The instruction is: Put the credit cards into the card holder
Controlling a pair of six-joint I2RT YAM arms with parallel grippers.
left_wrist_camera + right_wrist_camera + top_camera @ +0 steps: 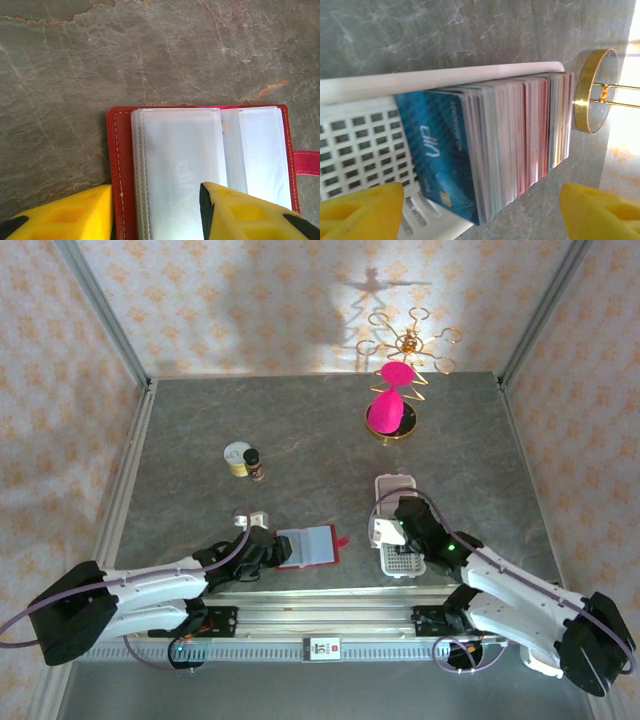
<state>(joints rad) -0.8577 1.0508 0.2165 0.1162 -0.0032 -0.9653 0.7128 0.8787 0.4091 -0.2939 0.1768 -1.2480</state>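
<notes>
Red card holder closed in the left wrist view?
No, the card holder lies open, its clear plastic sleeves facing up.

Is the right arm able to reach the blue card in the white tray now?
Probably yes: the right end effector hangs open above the blue card, and nothing covers the stack in the white tray.

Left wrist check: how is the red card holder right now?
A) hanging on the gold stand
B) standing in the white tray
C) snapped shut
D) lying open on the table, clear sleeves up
D: the card holder lies open on the table, clear sleeves facing up, its snap tab loose at one side.
</notes>
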